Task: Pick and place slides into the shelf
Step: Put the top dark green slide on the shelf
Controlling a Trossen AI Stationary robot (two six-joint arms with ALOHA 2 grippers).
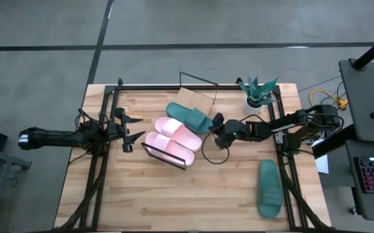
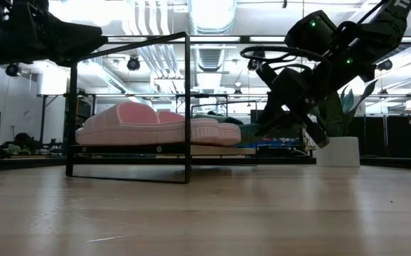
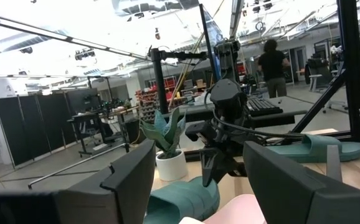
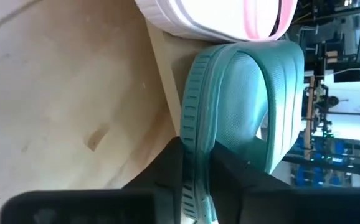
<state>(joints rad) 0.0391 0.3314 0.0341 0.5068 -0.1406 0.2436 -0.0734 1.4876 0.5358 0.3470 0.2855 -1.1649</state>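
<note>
The shelf [image 1: 193,98], a light board in a black wire frame, sits mid-table. Two pale pink slides [image 1: 177,133] [image 1: 167,147] lie on it side by side. One teal slide [image 1: 188,116] lies beside them toward the far edge, and my right gripper [image 1: 214,125] is shut on its right end. The other teal slide [image 1: 270,188] lies flat on the tabletop near the right edge. My left gripper [image 1: 132,127] hovers open just left of the shelf, touching nothing; its wrist view shows its fingers spread wide [image 3: 198,186]. My right gripper pinches the teal slide's sole rim [image 4: 192,146] at the end toward the table's right, close to the strap [image 4: 279,106]. One finger [image 4: 164,171] lies under the sole and the other [image 4: 245,180] on the footbed. It comes slanting down from the right. The slide's other end lies over the shelf board [image 4: 161,81].
A green potted plant [image 1: 259,92] in a white pot stands at the far right, just behind my right arm. A black cable loops in the air from the right arm. Black frame rails run along both table sides. Bare wood lies along the near edge.
</note>
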